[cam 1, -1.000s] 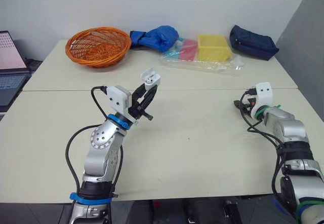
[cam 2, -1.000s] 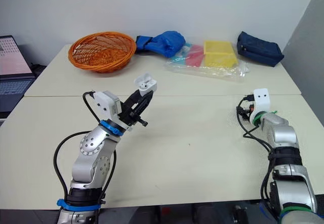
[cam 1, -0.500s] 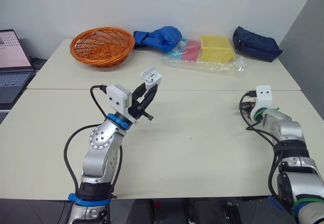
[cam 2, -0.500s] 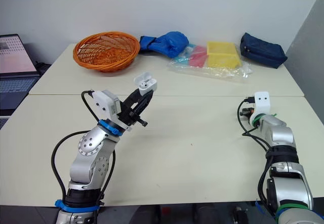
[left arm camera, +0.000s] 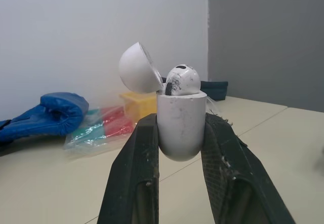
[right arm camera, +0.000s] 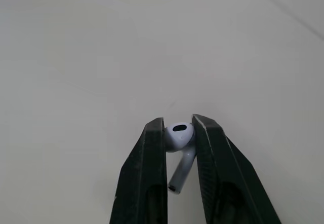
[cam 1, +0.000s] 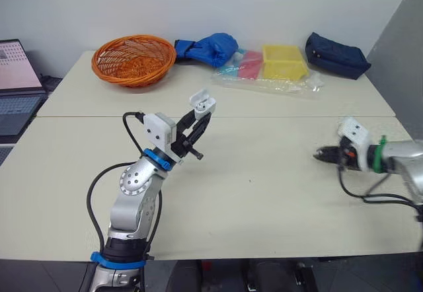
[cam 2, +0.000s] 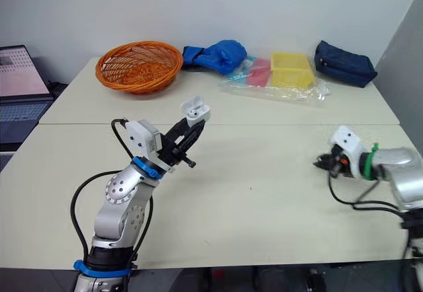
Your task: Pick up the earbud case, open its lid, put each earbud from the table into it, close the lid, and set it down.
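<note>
Left wrist view: open case (left arm camera: 180, 127), one bud (left arm camera: 182, 79) in, clamped by left gripper (left arm camera: 180, 120); second bud (right arm camera: 177, 134) pinched by right gripper (right arm camera: 178, 124) for loading.

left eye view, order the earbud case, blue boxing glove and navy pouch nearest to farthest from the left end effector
1. Earbud case: gripped in the left end effector, lid open.
2. Blue boxing glove: at the back, roughly straight ahead.
3. Navy pouch: at the back, far to the right.
</note>
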You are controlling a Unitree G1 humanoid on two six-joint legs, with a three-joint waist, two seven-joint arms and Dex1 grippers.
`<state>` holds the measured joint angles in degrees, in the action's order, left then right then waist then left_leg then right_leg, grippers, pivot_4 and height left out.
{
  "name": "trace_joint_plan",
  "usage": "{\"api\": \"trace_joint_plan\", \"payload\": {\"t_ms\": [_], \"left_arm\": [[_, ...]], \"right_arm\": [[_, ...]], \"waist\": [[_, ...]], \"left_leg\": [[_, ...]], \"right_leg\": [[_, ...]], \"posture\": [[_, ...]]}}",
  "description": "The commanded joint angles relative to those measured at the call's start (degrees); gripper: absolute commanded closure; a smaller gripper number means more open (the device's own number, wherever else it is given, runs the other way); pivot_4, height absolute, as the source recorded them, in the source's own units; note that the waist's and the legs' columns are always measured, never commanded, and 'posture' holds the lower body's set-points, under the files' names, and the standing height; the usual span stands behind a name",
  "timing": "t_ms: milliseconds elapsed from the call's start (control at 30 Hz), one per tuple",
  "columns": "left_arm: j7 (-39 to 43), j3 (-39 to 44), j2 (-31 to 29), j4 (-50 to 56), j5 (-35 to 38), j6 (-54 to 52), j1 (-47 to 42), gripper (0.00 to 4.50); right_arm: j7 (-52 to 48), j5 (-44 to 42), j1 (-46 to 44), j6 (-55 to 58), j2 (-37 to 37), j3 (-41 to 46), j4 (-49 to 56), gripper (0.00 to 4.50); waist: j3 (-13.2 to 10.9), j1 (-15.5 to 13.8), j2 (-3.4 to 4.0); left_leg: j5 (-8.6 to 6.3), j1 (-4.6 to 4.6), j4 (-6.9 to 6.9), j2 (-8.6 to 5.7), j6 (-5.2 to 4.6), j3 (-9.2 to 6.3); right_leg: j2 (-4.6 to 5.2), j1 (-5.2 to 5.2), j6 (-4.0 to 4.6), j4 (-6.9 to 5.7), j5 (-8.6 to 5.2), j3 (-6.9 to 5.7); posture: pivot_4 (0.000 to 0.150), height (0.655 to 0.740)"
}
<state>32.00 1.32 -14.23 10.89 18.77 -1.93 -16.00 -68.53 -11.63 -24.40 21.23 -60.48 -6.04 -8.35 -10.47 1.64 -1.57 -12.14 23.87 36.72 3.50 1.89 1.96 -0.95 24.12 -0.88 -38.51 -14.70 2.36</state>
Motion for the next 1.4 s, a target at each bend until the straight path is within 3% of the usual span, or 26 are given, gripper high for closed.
{"api": "trace_joint_plan", "payload": {"t_ms": [33,267,500,733,767,900,1400], "left_arm": [[0.17,-0.32,0.55,0.07,-0.34,2.72,-0.23,3.72],[-0.56,-1.52,1.99,-0.08,-1.26,3.87,0.75,3.72],[-1.03,-1.68,2.8,0.57,-1.26,3.63,1.11,3.72],[-1.13,-1.56,2.19,1.05,-1.01,3.24,1.44,3.72],[-1.15,-1.57,2.14,1.11,-0.97,3.18,1.45,3.72],[-1.19,-1.61,2.02,1.23,-0.83,3.04,1.51,3.72],[-1.21,-2.08,2.27,0.94,-0.6,2.79,1.41,3.72]], "right_arm": [[-10.5,6.55,1.87,-13.8,-7.92,-3.59,-3.22,4.1],[-16.97,15.78,-0.53,-24.6,-12.54,-8.41,-14.01,4.1],[-12.77,22.44,-4.6,-30.42,-9.28,-9.83,-23.18,4.1],[-12.19,22.16,-4.66,-27.82,-6.91,-8.42,-24.93,4.1],[-12.0,22.23,-4.43,-28.03,-6.9,-8.29,-25.37,3.36],[-11.74,22.66,-3.49,-28.67,-7.26,-7.84,-25.73,2.01],[-11.12,23.87,-1.32,-27.57,-8.84,-6.58,-26.83,2.01]], "waist": [[0.0,0.0,0.0],[-0.01,0.44,0.0],[-0.01,0.3,0.0],[-0.01,0.29,-0.02],[-0.01,0.29,-0.03],[-0.01,0.2,-0.03],[-0.01,-0.05,-0.04]], "left_leg": [[0.0,-0.01,0.01,-0.01,0.0,0.01],[0.0,-0.17,0.16,-0.02,0.0,0.28],[0.0,-0.21,0.19,-0.02,0.0,0.29],[0.01,-0.31,0.22,-0.02,0.0,0.3],[0.01,-0.35,0.23,-0.02,0.0,0.32],[0.01,-0.44,0.25,-0.03,0.01,0.32],[0.0,-0.88,0.2,-0.05,0.01,0.25]], "right_leg": [[0.02,0.0,0.0,-0.01,0.0,-0.01],[0.02,0.02,-0.05,-0.2,0.05,0.18],[0.02,0.0,-0.04,-0.26,0.04,0.18],[0.02,-0.09,-0.06,-0.27,0.06,0.21],[0.02,-0.12,-0.07,-0.28,0.07,0.23],[0.04,-0.17,-0.07,-0.35,0.07,0.23],[0.06,-0.71,0.06,-0.26,-0.02,0.16]], "posture": [[0.15,0.74],[0.15,0.74],[0.15,0.74],[0.15,0.74],[0.15,0.74],[0.15,0.74],[0.15,0.74]]}}
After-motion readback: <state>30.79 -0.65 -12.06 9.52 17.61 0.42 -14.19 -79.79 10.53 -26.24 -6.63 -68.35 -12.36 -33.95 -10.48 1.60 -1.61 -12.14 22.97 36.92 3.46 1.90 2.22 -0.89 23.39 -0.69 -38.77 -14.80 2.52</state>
